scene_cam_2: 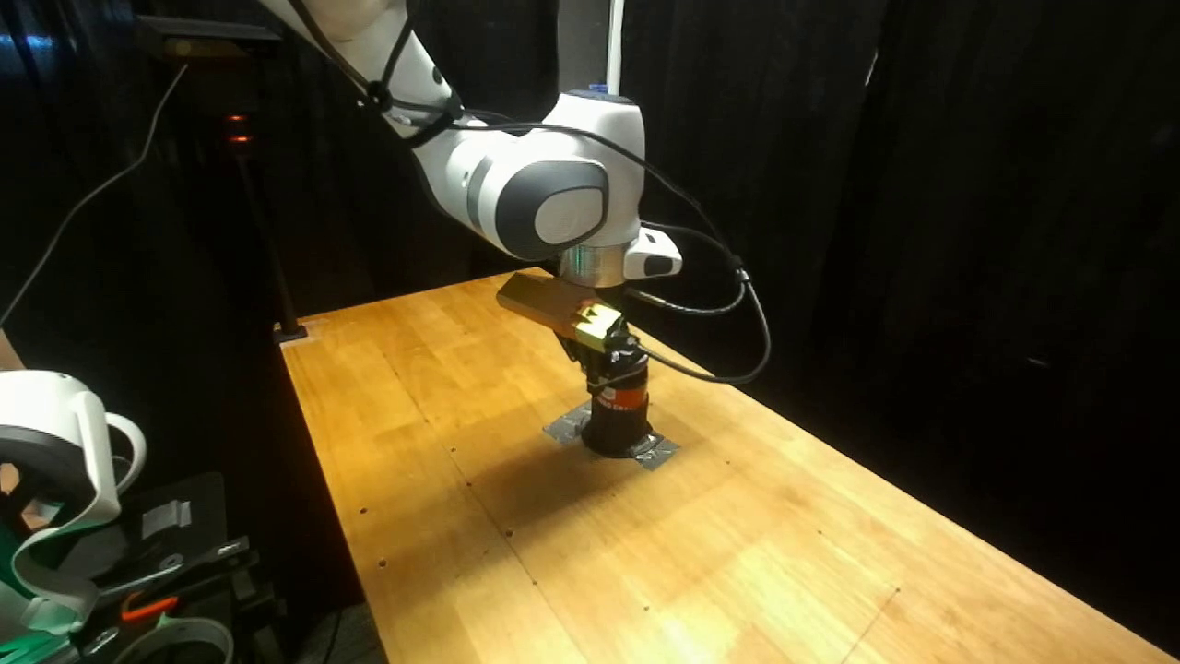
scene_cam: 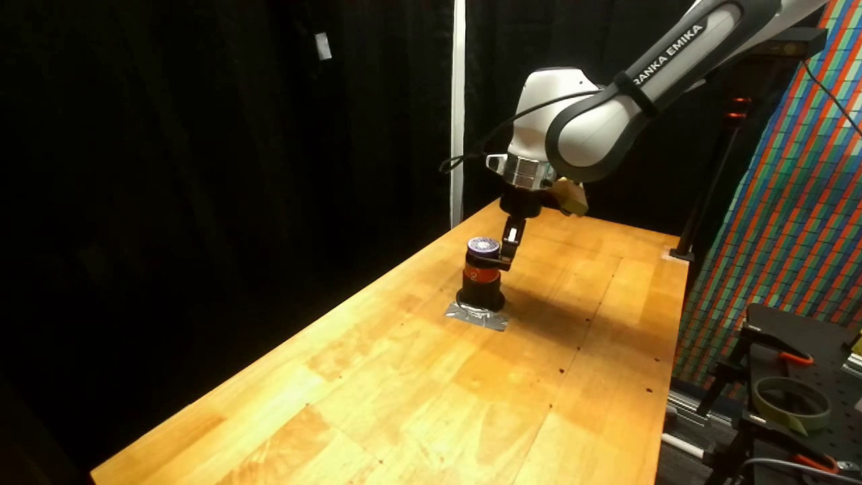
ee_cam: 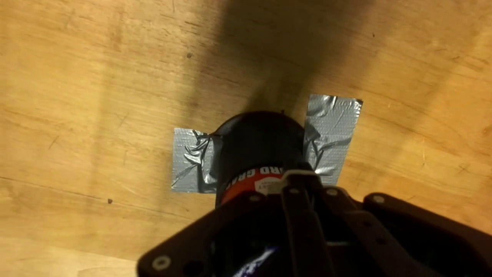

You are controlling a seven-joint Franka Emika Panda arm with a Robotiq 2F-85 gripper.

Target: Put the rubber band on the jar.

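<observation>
The jar stands upright on the wooden table. It has a dark base, an orange-red label and a patterned pale top. It also shows in an exterior view and, partly hidden by the fingers, in the wrist view. My gripper points down beside the jar's upper part. In the wrist view the gripper has its fingers close together, in front of the jar's label. A dark strip runs from the fingertips around the jar's upper part in an exterior view; I cannot tell whether it is the rubber band.
Grey tape lies at the jar's base on the table. More tape is on its other side. A dark side stand with a tape roll is beyond the table edge. A loose cable hangs from the arm.
</observation>
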